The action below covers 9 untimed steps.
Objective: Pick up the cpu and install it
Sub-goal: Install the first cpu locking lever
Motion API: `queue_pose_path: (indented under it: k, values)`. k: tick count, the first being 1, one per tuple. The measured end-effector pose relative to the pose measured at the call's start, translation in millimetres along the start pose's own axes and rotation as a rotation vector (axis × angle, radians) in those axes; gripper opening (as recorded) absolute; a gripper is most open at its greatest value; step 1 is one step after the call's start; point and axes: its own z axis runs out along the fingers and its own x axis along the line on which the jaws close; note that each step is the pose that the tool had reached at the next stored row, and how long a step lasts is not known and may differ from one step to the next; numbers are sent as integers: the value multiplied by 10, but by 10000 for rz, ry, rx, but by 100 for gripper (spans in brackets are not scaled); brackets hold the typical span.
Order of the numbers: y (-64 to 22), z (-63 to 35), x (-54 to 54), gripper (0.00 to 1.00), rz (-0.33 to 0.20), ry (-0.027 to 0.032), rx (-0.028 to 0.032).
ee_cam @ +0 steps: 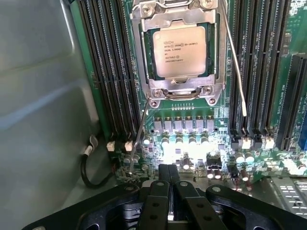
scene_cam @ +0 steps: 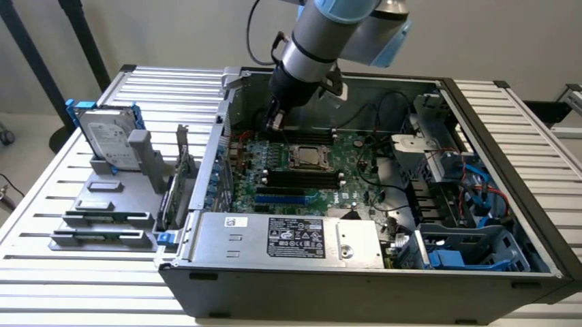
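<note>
Well, the cpu [ee_cam: 178, 50] sat flat in its socket [ee_cam: 178, 92] on the green motherboard [scene_cam: 314, 178], with its shiny grey top facing up and a metal frame all around it. The gripper [ee_cam: 168, 168] hung over the board just beside the socket, not touching the cpu. Its two black fingers [ee_cam: 158, 201] were pressed tight together, with nothing held between them. Long dark memory slots [ee_cam: 108, 72] ran along both sides of the socket. In the exterior view the arm reached down into the open computer case [scene_cam: 364, 283], and the gripper [scene_cam: 272, 122] was near the back wall, a little past the cpu [scene_cam: 307, 156]. A hard drive [scene_cam: 108, 139] in a blue frame stood outside the case on the exterior view's left, well apart.
</note>
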Motion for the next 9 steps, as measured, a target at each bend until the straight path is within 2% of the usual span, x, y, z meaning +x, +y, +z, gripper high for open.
queue_pose_path:
  k: [9]
  values:
    - [-3,-8,1,11,1251,480,-182]
